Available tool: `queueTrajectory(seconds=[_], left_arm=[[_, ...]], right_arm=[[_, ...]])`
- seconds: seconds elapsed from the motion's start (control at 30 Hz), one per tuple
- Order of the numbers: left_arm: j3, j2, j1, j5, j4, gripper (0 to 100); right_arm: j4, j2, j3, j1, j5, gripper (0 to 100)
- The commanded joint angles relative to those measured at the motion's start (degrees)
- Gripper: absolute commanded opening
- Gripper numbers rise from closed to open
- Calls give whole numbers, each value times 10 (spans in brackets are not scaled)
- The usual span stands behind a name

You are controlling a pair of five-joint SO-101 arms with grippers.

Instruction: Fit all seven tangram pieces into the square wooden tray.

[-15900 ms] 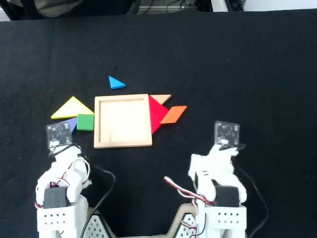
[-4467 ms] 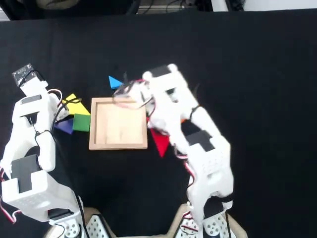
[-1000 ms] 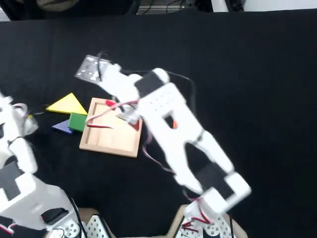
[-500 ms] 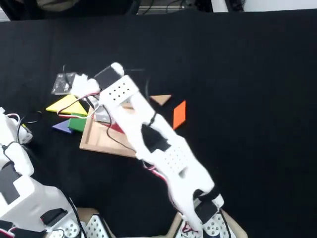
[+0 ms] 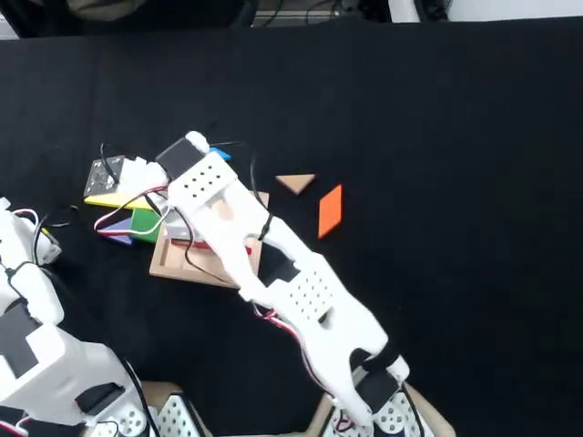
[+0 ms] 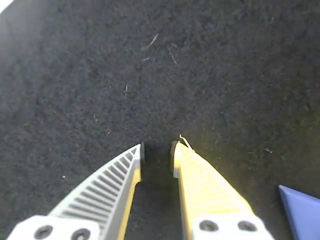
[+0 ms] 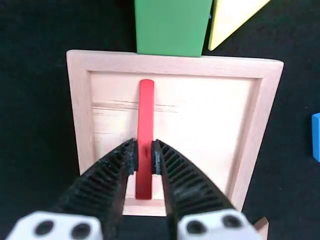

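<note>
- Currently the right arm [image 5: 273, 273] is lying stretched out on a diagonal from its base at the near edge of the table, crossing over the wooden tray [image 5: 187, 271], with its wrist hanging above the tray's left side.
- Its right gripper [image 7: 143, 150] is pointing down into the tray, and the two black fingers [image 7: 117, 167] are clamping the red piece [image 7: 145, 115] between them.
- That red piece is standing on edge, showing as a narrow strip running across the tray's floor from near one inner wall towards the opposite rim. Whether it is touching the floor cannot be told.
- Just outside the tray's left rim, the green square [image 7: 171, 25] is sitting against the wood, with the yellow triangle [image 7: 235, 20] right beside it.
- Behind the tray, a blue triangle [image 5: 221, 154] is peeking out from under the arm.
- To the right of the tray, the tan triangle [image 5: 295, 183] and the orange parallelogram [image 5: 330, 209] are lying on the black cloth [image 5: 437, 137], near each other but apart.
- At the table's left edge, the left arm [image 5: 32, 300] is standing folded back, well clear of the tray.
- Its left gripper [image 6: 157, 152] is hanging over bare cloth with the tips narrowly apart and gripping nothing, while a corner of a purple-blue piece [image 6: 302, 210] is lying just beside it.
</note>
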Motion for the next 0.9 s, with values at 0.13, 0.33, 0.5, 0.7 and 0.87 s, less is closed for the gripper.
queueTrajectory(seconds=[0.13, 0.33, 0.5, 0.7, 0.87], left_arm=[[3, -12, 17, 6, -5, 127], [3, -12, 18, 6, -5, 127], [3, -12, 18, 6, -5, 127], [4, -12, 26, 6, -5, 127], [4, -11, 26, 6, -5, 127]], right_arm=[[17, -6, -18, 32, -22, 205], [12, -4, -88, 47, -21, 202], [-53, 26, -103, 89, -22, 79], [-73, 80, -109, 93, -19, 20], [-85, 84, -109, 92, -19, 14]])
